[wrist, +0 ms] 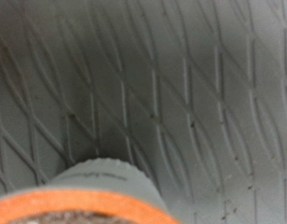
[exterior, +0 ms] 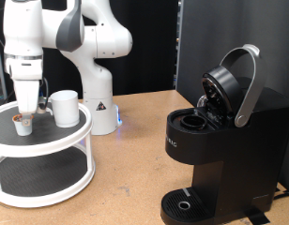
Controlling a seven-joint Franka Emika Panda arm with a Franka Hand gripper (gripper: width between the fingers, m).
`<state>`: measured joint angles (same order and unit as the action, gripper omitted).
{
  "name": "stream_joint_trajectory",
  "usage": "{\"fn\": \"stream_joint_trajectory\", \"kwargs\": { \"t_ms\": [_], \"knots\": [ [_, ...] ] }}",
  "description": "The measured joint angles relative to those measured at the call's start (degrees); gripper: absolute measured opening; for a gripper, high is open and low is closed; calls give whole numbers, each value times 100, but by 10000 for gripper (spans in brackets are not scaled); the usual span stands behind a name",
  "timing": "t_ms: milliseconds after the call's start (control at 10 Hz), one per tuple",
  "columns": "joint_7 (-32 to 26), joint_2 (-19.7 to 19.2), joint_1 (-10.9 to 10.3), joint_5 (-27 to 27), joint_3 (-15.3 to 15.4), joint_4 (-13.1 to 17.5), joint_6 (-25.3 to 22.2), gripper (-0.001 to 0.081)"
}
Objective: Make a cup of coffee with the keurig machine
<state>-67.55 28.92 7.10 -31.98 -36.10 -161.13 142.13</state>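
- Exterior view: gripper (exterior: 25, 111) hung directly above the pod (exterior: 24, 125) on the round stand (exterior: 51, 142); jaw state indiscernible; cup (exterior: 64, 108) just beside; keurig machine (exterior: 224, 150), lid raised, stood well apart at right.
- Wrist view: an orange-rimmed object (wrist: 97, 194), probably the pod, lay close on the mat (wrist: 162, 84).

White jointed robot arm (exterior: 83, 37) bends over and points straight down; its end effector (exterior: 27, 105) hangs low, fingers vertical.

Small white lettering on front of large black boxy coffee brewer (exterior: 220, 150), too small to read. Triangular warning sign on white robot base (exterior: 99, 106), illegible.
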Motion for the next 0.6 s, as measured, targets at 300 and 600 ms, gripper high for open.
{"fn": "stream_joint_trajectory", "kwargs": {
  "t_ms": [300, 600],
  "knots": [
    [-4, -70, 0, -52, -104, -15, 127, 803],
    [-3, -128, 0, -53, -116, -18, 202, 678]
  ]
}}
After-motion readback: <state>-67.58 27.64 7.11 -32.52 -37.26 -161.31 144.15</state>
